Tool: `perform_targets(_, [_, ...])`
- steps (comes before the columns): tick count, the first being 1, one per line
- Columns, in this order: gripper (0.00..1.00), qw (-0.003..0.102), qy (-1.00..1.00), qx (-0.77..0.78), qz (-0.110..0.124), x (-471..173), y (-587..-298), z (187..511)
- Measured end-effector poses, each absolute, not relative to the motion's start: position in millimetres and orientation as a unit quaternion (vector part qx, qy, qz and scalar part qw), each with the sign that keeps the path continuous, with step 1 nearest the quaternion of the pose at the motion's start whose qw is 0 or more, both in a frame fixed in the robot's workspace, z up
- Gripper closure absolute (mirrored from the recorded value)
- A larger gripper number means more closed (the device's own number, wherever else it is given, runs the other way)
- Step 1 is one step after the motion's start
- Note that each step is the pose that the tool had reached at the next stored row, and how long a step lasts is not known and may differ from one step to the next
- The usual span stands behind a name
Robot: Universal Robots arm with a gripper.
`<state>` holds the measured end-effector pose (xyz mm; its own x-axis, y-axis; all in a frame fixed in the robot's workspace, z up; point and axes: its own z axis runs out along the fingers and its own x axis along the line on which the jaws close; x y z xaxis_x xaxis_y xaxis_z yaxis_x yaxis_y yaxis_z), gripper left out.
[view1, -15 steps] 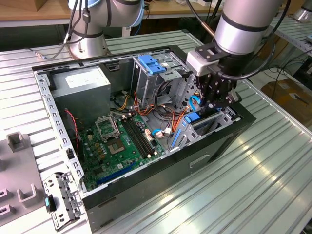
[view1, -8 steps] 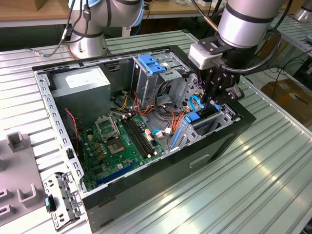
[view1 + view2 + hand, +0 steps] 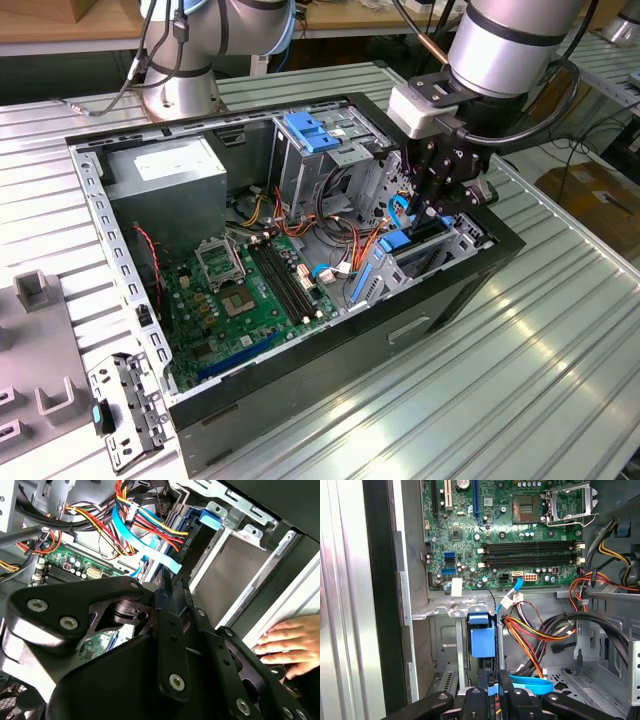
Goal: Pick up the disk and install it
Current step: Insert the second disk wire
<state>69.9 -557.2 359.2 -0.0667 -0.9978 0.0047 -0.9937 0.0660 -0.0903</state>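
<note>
One disk, blue carrier rails showing, seated upright in bay.

Bright, even light; mild metal glare.

**Setting: robotics lab bench**

I see an open computer case lying on a ribbed aluminium table, with a second arm base bolted on. Grey fixtures, wooden benches and cardboard boxes surround it.
</note>
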Motion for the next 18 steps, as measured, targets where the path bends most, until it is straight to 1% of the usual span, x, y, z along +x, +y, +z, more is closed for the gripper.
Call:
perform_targets(2, [0.78,0.029,0.729,-0.682,-0.035,69.9,-557.1,359.2])
perform_targets(3, [0.85,0.029,0.729,-0.683,-0.035,69.9,-557.2,359.2])
perform_targets(4, [0.85,0.029,0.729,-0.683,-0.035,69.9,-557.1,359.2])
perform_targets(5, [0.89,0.029,0.729,-0.683,-0.035,69.9,-557.1,359.2])
perform_targets(18, [0.89,0.029,0.73,-0.683,-0.034,73.2,-557.1,359.2])
